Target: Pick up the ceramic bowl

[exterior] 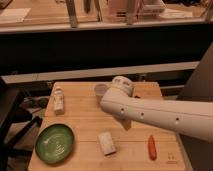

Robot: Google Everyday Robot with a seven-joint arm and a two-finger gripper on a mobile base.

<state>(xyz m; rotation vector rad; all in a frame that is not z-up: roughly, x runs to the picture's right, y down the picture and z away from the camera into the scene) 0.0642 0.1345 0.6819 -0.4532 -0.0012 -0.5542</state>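
The ceramic bowl (55, 143) is a wide, shallow, glossy green dish lying at the front left of the wooden table (82, 120). My pale arm reaches in from the right across the middle of the table. The gripper (126, 123) hangs below the arm's end over the table's centre, well to the right of the bowl and apart from it. It is open and holds nothing; most of it is hidden behind the arm.
A small pale cup (100, 91) stands at the back centre, partly behind my arm. A white bottle (59, 99) stands at the back left. A white block (106, 142) lies front centre, and an orange-red object (152, 147) front right. Dark shelving runs behind the table.
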